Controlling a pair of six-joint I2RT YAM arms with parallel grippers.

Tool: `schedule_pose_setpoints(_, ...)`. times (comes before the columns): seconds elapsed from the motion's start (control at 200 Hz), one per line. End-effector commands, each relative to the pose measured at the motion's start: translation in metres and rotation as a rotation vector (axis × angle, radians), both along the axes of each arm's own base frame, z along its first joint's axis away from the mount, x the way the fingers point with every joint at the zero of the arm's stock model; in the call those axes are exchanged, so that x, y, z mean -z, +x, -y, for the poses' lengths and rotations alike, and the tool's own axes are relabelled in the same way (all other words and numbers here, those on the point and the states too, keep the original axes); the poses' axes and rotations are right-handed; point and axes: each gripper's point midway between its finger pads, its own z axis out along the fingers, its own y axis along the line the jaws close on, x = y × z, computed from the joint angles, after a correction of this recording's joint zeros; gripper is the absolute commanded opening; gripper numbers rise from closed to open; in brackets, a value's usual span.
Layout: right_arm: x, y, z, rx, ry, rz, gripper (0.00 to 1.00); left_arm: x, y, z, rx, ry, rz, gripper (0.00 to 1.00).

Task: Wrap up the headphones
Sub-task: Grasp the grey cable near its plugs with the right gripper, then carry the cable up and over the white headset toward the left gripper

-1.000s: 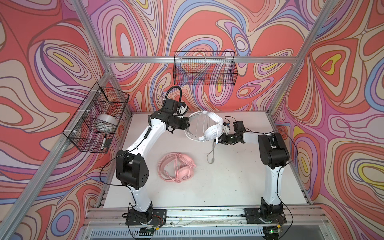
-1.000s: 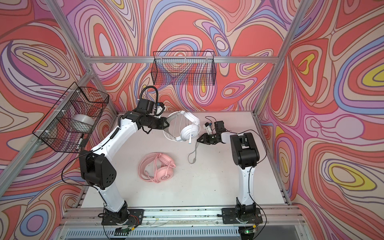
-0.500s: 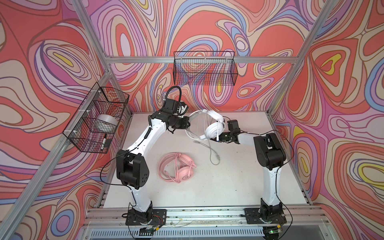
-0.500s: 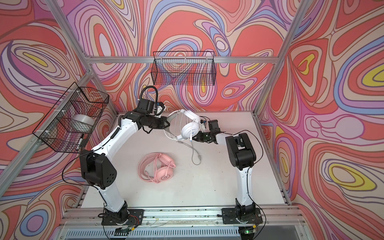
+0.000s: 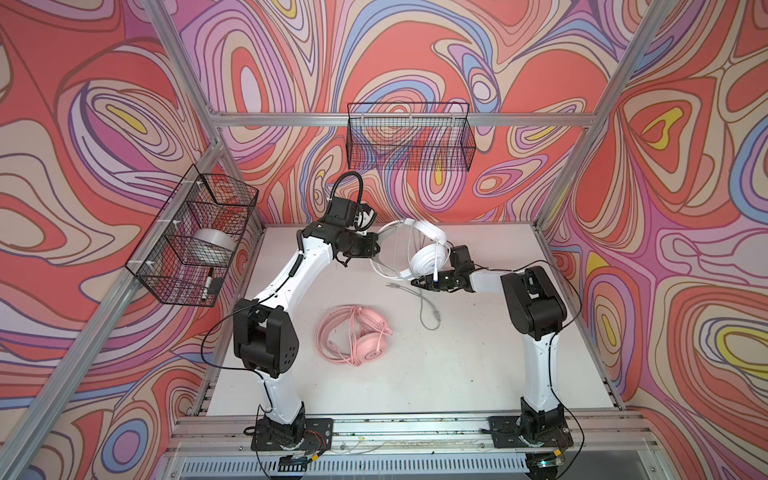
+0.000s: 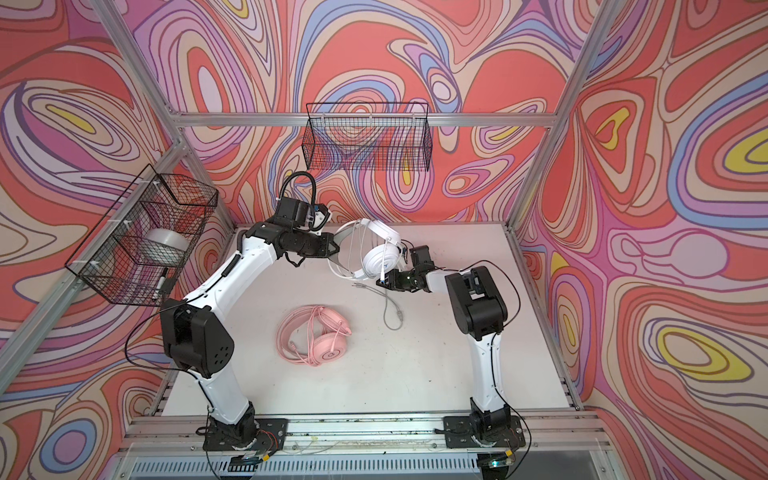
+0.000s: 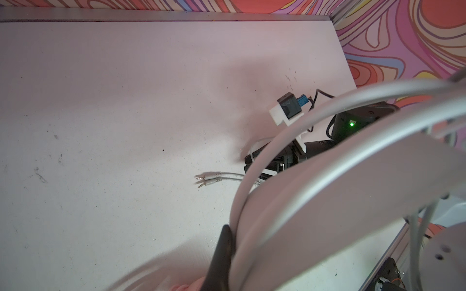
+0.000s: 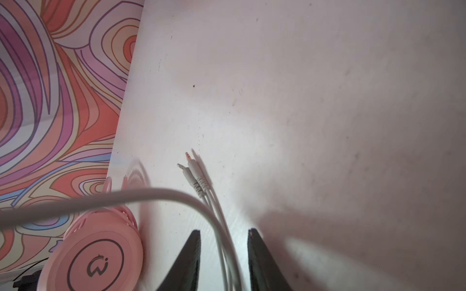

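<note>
The left fingers are clamped on the band of the white headphones and hold them up off the counter near its back edge. In the left wrist view one dark finger presses against the pale band and the cord beside it. The band arches away from the grip, and one ear cup hangs from its far end, its flat face showing in both top views. Thin strands of the pale grey cord cross the arch.

The right fingers stand apart, low over the counter just below that ear cup, and grip nothing. Strands of the cord run through the gap between them without being pinched. Just past the fingertips the two jack plugs lie side by side on the counter. A slack loop of the cord lies on the counter toward the front.

The pink headphones lie flat on the left part of the counter, well apart from both arms, with their pink cord looped over the band.

A wire basket hangs on the left wall and holds a pale roll and a marker. A longer basket hangs on the back wall.
</note>
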Motion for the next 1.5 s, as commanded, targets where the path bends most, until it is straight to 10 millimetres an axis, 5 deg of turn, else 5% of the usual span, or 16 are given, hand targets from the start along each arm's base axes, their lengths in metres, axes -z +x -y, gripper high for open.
schedule_pose_setpoints(0.0,0.009,-0.009,-0.003,-0.014,-0.026,-0.016,0.34,-0.021,0.008,0.008,-0.008,-0.056,0.038,0.0)
schedule_pose_setpoints(0.306,-0.004,-0.033,-0.006,-0.029,0.004,0.004,0.1,-0.019,0.023,-0.008,-0.119,-0.034,0.034,0.0)
schedule_pose_setpoints(0.511,-0.023,-0.054,0.002,-0.013,-0.011,0.06,0.0,-0.003,0.036,-0.039,-0.309,-0.028,-0.029,0.0)
schedule_pose_setpoints(1.307,-0.094,-0.151,-0.043,-0.32,-0.251,0.328,0.0,0.052,0.04,-0.089,-0.588,0.222,-0.167,0.0)
schedule_pose_setpoints(1.498,-0.113,-0.154,-0.045,-0.4,-0.345,0.353,0.0,0.061,0.035,-0.09,-0.56,0.36,-0.179,0.0)
